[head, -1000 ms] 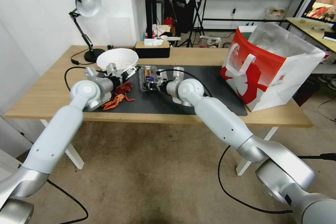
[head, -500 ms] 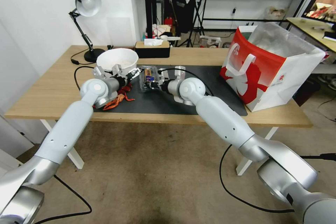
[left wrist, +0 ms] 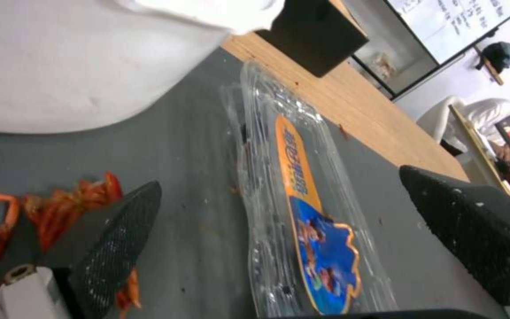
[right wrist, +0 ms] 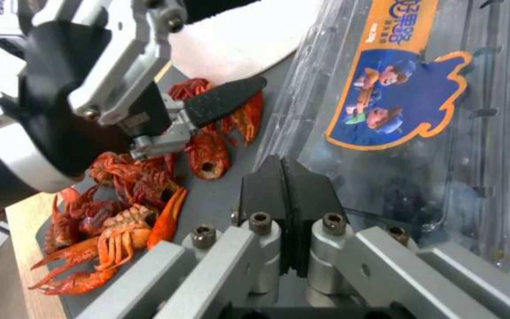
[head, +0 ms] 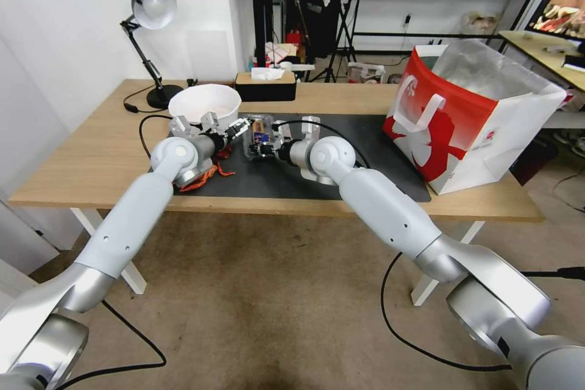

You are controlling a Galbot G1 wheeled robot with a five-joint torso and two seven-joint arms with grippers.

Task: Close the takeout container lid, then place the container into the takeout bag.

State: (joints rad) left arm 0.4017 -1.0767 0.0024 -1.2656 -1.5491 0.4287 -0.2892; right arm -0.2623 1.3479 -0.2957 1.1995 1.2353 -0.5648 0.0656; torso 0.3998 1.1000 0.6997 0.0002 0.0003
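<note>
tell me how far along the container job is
Early stage. The lid looks down on the takeout container, latch unconfirmed. In hand: right gripper shut at its near edge, left gripper open beside it. Left: lift it off the mat into the takeout bag.

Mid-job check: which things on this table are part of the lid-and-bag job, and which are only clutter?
Job:
- clear plastic clamshell container
- its clear lid with blue-orange sticker
- red-and-white paper bag
- left gripper, open beside the container
- right gripper, shut at its edge

Clutter:
- round white bowl
- red crayfish
- black desk lamp
- black tissue box
</note>
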